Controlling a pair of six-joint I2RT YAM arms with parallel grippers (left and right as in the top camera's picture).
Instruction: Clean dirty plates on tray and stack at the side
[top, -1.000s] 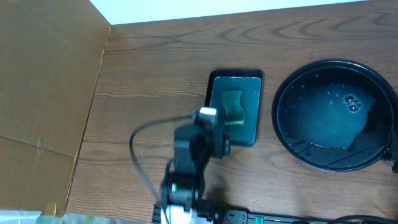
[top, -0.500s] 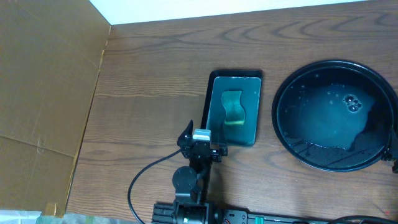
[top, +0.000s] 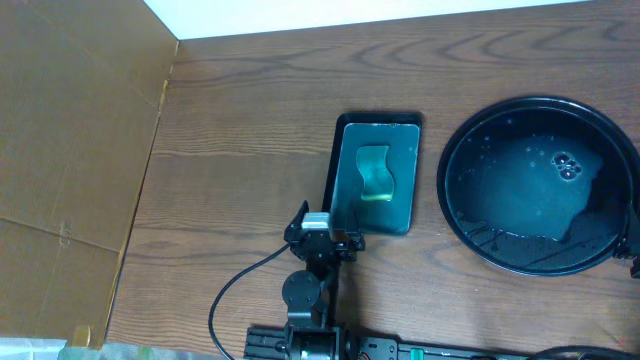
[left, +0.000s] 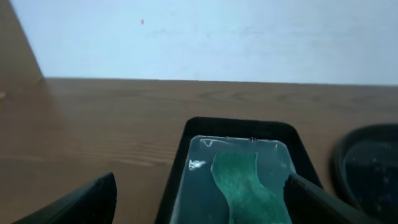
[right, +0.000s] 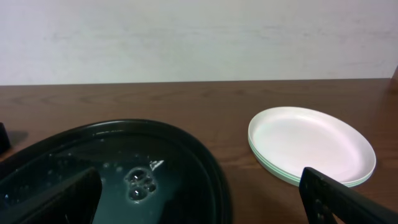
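No plates were seen on the tray (top: 441, 185), which held only a film of water with a few bubbles (top: 568, 166). The plates (right: 311, 144) were stacked on the table (top: 240, 120) just beside it, and the top one looked clean, so the task was judged all but finished.

The left gripper (top: 325, 228) was held at the near end of the small teal tray (top: 380, 119), its fingers spread wide with nothing between them. The right gripper (right: 199, 190) was likewise released and empty, low over the tray.

The small tray could be caught and dragged, with its sponge (top: 374, 172), by a spread left finger. The stack could be knocked askew, or water slopped over the rim, if the right arm were swung sideways while low.
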